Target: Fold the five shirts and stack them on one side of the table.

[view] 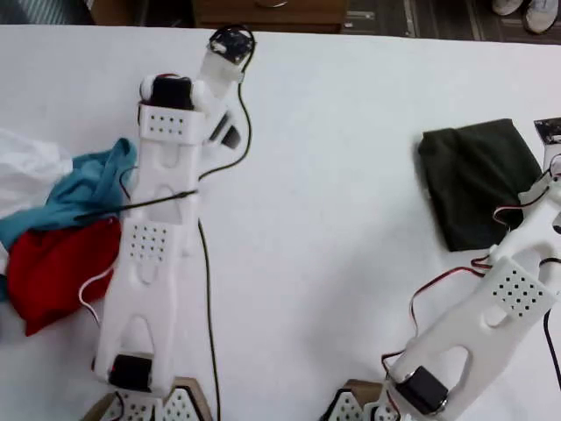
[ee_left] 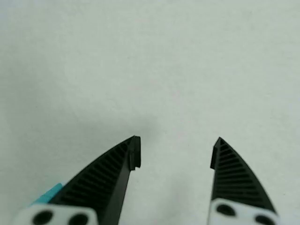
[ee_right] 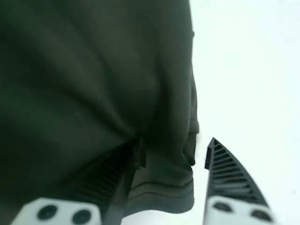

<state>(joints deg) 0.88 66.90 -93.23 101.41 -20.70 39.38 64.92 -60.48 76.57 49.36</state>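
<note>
A folded dark green shirt (view: 478, 180) lies flat on the right side of the white table (view: 333, 175). My right gripper (ee_right: 174, 149) hangs open just above that shirt's (ee_right: 93, 84) hemmed edge, one finger over the cloth and the other over bare table. At the left edge sits a loose heap: a white shirt (view: 26, 167), a teal shirt (view: 83, 189) and a red shirt (view: 57, 267). My left gripper (ee_left: 176, 150) is open over bare table near the far edge, holding nothing. A scrap of teal cloth (ee_left: 47, 197) peeks beside one finger.
The left arm (view: 158, 237) stretches from the near edge to the far edge, right beside the heap. The right arm (view: 491, 324) slants toward the right edge. Loose black and red cables (view: 209, 289) trail over the table.
</note>
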